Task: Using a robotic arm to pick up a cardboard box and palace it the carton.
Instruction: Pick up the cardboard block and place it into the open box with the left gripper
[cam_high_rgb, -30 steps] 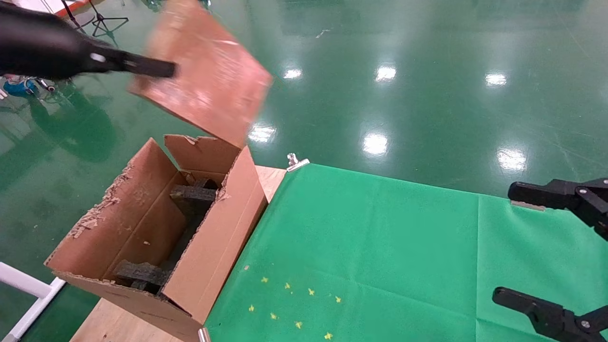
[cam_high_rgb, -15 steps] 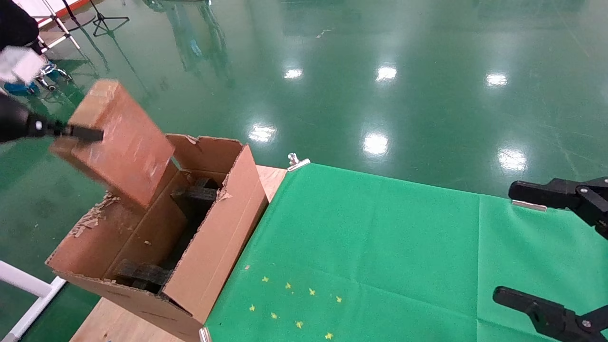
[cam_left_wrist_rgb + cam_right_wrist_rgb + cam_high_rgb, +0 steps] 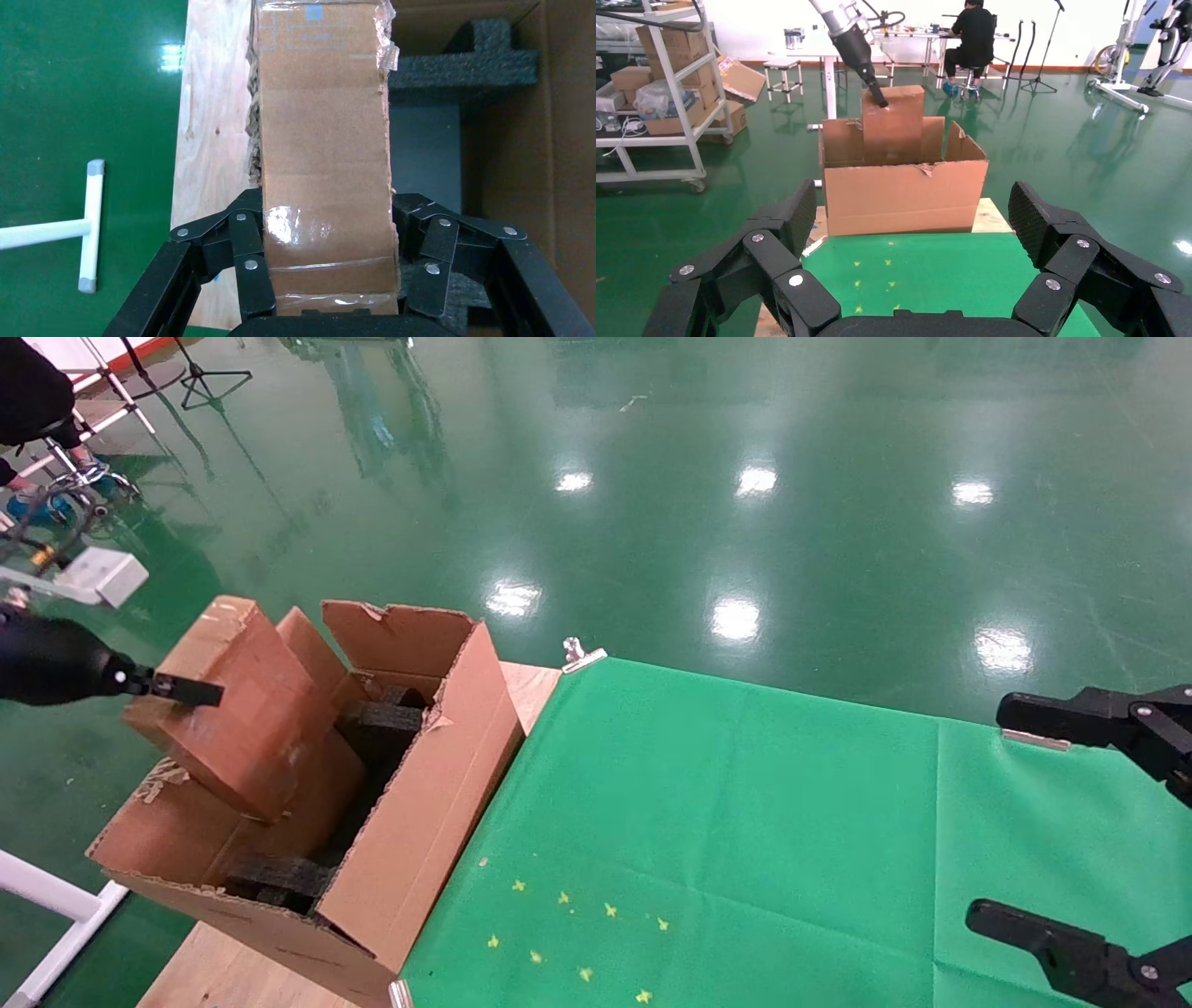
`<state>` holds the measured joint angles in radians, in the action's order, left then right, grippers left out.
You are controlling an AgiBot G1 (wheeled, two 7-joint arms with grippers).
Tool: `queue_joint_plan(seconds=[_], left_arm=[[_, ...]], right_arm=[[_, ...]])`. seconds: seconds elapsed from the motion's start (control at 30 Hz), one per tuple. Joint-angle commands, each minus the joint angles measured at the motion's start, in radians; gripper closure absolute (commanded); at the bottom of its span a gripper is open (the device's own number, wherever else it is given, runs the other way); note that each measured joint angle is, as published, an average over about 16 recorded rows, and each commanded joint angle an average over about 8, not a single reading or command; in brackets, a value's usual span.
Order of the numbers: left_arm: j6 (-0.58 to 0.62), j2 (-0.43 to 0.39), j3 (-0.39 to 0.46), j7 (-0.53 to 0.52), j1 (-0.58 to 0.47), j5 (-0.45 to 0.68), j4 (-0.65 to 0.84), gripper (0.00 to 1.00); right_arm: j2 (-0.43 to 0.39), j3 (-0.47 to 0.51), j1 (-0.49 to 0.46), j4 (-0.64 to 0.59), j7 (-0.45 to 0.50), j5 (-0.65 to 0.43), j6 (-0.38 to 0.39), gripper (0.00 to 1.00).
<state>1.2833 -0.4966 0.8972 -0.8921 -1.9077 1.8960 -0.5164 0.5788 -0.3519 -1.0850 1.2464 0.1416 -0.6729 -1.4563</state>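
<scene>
My left gripper (image 3: 209, 696) is shut on the small brown cardboard box (image 3: 247, 719) and holds it tilted, with its lower end down inside the large carton (image 3: 410, 822) by the carton's left wall. In the left wrist view the jaws (image 3: 325, 210) clamp both sides of the taped box (image 3: 323, 126), with black foam blocks (image 3: 464, 67) below. The right wrist view shows the white arm (image 3: 838, 14) and the box (image 3: 892, 123) standing out of the carton (image 3: 905, 196). My right gripper (image 3: 1010, 812) is open and empty at the table's right edge.
A green cloth (image 3: 745, 822) covers the table right of the carton, with small yellow marks (image 3: 568, 933) near the front. A metal clip (image 3: 582, 656) holds its far corner. A white bar (image 3: 47, 896) lies left of the table. A seated person (image 3: 975, 35) and a shelving cart (image 3: 659, 91) stand far off.
My left gripper has brought the box down and to the left, from high above the carton into its opening. The right gripper has not moved.
</scene>
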Motion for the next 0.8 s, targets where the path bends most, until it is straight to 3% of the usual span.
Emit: queue_joint_plan(seconds=[0.03,0.8], left_arm=[[-0.019,-0.009,0.004,0.020,0.017,0.001,0.028,1.00],[-0.196,-0.183,0.006,0.153,0.129,-0.021,0.380,1.00]], right_arm=[[0.000,0.000,0.000,0.000,0.000,0.000,0.000,0.00],[0.000,0.000,0.000,0.000,0.000,0.000,0.000,0.00]])
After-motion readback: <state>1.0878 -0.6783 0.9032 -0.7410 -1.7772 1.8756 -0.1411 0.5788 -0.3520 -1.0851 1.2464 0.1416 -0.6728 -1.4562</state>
